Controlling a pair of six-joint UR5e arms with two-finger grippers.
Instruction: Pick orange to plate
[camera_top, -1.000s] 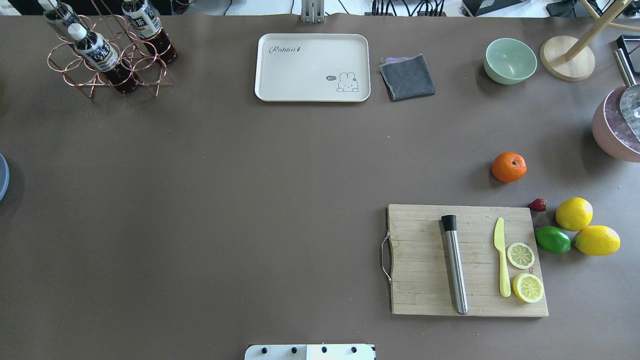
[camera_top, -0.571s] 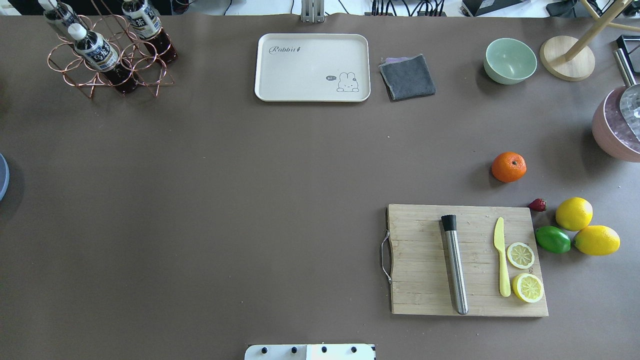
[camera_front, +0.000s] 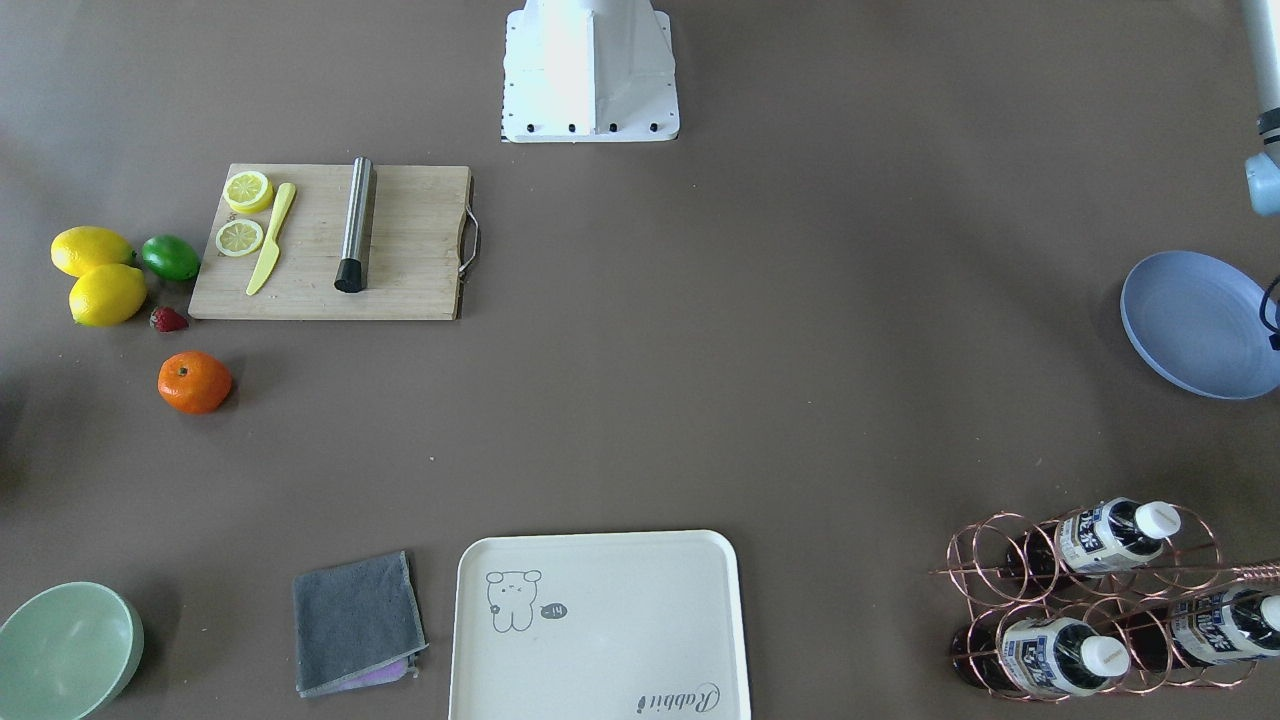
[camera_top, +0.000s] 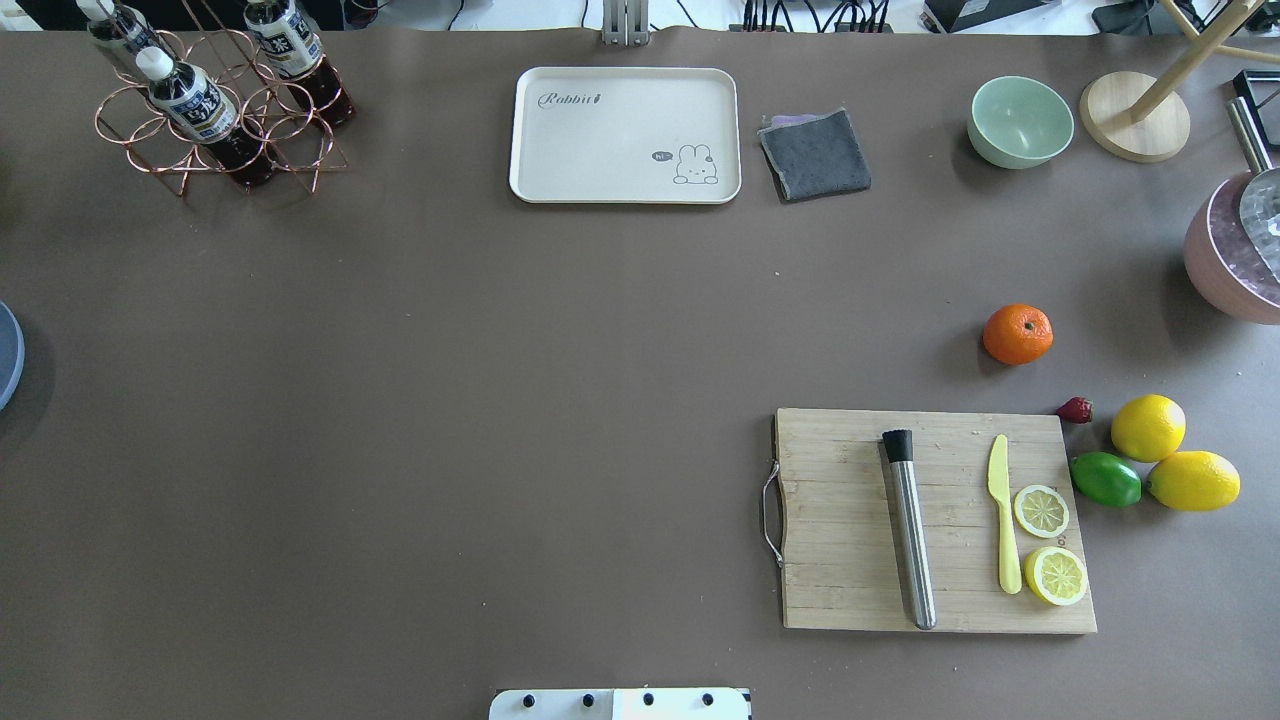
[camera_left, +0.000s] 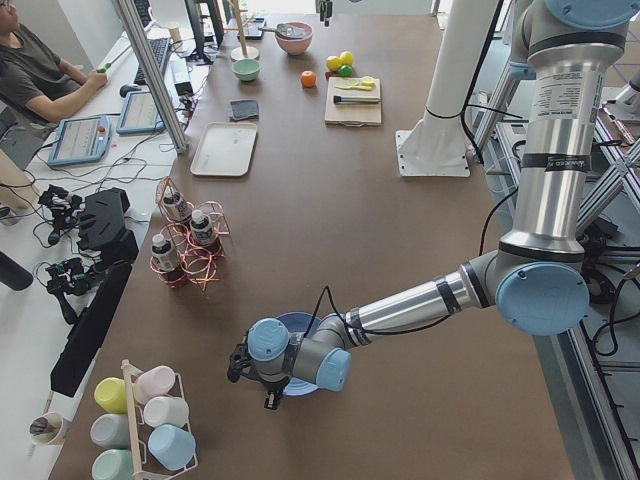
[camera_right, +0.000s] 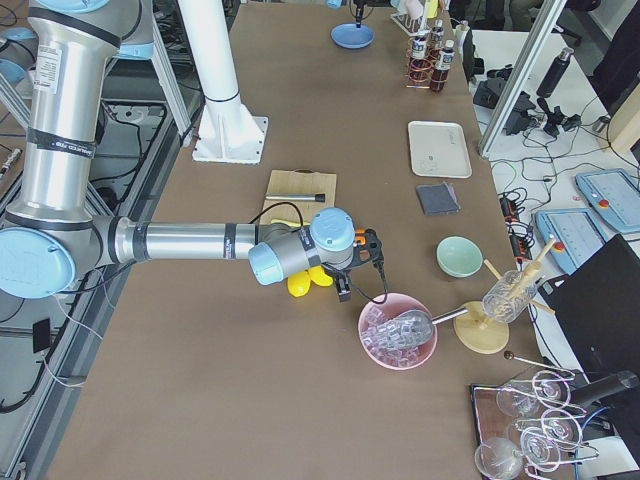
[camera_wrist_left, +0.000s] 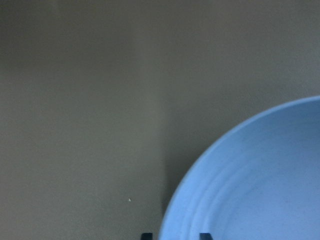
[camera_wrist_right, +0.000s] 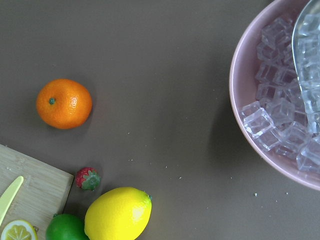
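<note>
Left gripper (camera_wrist_left: 175, 236) first: jaws seen only as two dark tips at the bottom edge of the wrist view, set apart, with the rim of the plate (camera_wrist_left: 250, 180) running between them. Cannot tell whether pinching that rim or merely straddling it.

Right gripper (camera_right: 362, 264): caught only in the side view from the table's right end, the jaws standing wide open. Nothing of them in its own wrist view. Hangs above the surface (camera_top: 500, 400), looking down on the orange (camera_wrist_right: 64, 103) off to one side, clear of it.

Orange: alone on the surface on the robot's right, near the far corner of the cutting board (camera_top: 850, 520). Strawberry (camera_wrist_right: 88, 178) near; lemons (camera_top: 1148, 427) and lime (camera_top: 1105, 479) a little further. Pink bowl of ice (camera_wrist_right: 236, 85) near on the other side. Unmoved from a second ago.

Plate: at the far left end of the surface, under the left wrist, well apart from the orange. In the overhead view only a sliver at the left edge, yet a touch wider than a second ago, so apparently shifted slightly inward.

Judgement: probably the left arm handling the plate, perhaps drawing it into reach. Pick itself not yet begun. Long carry across the surface to come unless the plate moves much closer.
</note>
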